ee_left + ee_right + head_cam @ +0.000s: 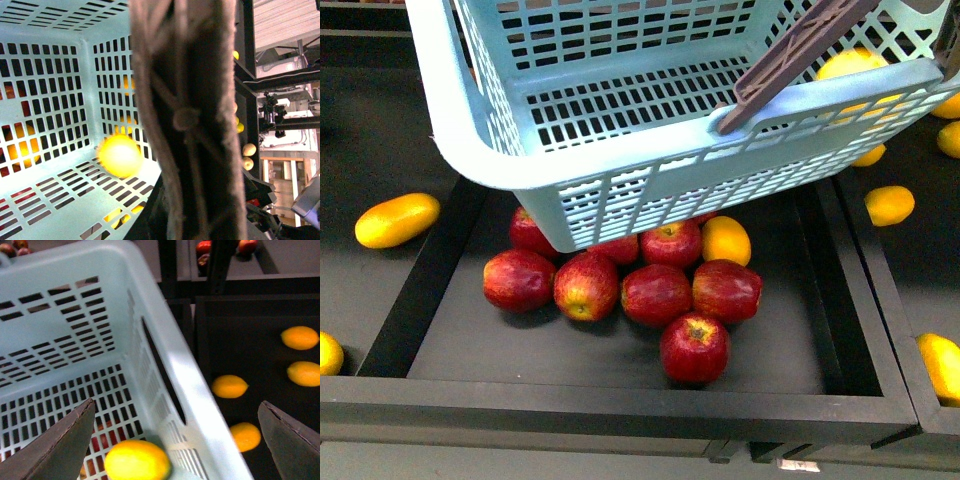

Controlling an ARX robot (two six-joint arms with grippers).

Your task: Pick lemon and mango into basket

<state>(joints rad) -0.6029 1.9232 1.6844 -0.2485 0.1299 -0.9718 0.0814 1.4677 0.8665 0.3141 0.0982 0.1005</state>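
The right gripper point(176, 404) hung spread wide over the basket point(60, 270), a lemon point(136, 460) on its floor (red apples point(655, 295) below). The brown handle point(195, 120) blocked the view, so the left gripper's hold could not be told.

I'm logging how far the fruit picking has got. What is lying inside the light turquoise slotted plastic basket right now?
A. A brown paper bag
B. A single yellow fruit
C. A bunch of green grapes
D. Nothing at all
B: the right wrist view shows a single yellow fruit lying on the slotted floor of the light turquoise plastic basket, close to its side wall.
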